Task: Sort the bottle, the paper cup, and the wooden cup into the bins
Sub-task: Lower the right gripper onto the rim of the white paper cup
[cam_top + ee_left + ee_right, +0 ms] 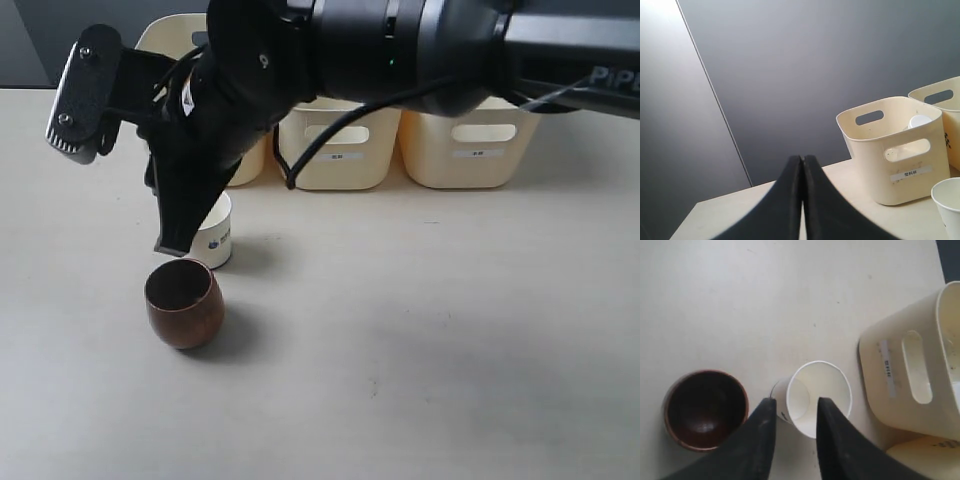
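Two parted right gripper (794, 412) fingers are above (empty) paper cup (815, 396).

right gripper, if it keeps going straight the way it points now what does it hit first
Most likely the paper cup: the open right gripper points down with its fingers still above the cup. The wooden cup sits off to one side.
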You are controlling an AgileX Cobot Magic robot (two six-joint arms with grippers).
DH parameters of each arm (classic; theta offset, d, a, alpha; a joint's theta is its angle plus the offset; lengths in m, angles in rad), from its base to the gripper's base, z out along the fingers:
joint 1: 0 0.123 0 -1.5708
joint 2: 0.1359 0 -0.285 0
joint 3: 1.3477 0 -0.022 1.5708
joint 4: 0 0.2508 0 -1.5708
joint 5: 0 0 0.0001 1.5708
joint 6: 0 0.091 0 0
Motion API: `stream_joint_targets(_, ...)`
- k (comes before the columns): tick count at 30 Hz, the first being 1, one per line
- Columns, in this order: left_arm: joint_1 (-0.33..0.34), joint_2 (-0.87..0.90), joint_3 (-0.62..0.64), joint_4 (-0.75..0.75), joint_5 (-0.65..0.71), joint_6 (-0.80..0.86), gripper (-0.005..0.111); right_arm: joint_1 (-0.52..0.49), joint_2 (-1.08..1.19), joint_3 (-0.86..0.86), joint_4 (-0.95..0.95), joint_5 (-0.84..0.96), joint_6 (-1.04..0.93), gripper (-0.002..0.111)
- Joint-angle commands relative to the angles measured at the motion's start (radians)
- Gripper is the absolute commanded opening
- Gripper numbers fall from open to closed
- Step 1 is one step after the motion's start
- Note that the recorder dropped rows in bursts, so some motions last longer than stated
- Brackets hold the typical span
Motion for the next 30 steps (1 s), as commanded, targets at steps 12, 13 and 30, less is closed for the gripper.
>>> stream_joint_targets(12,-0.001,-0.002,0.002,0.000,-0.005,-0.002,0.000,-0.001,0.067,-0.014,0.124,-0.101,-0.032,0.031)
stream_joint_targets(13,-0.001,-0.002,0.002,0.000,-0.005,-0.002,0.000,-0.001,0.069,-0.014,0.135,-0.101,-0.032,0.037)
stream_joint_targets(30,-0.001,-0.002,0.002,0.000,-0.005,-0.002,0.000,-0.005,0.180,-0.014,0.150,-0.236,-0.027,0.071)
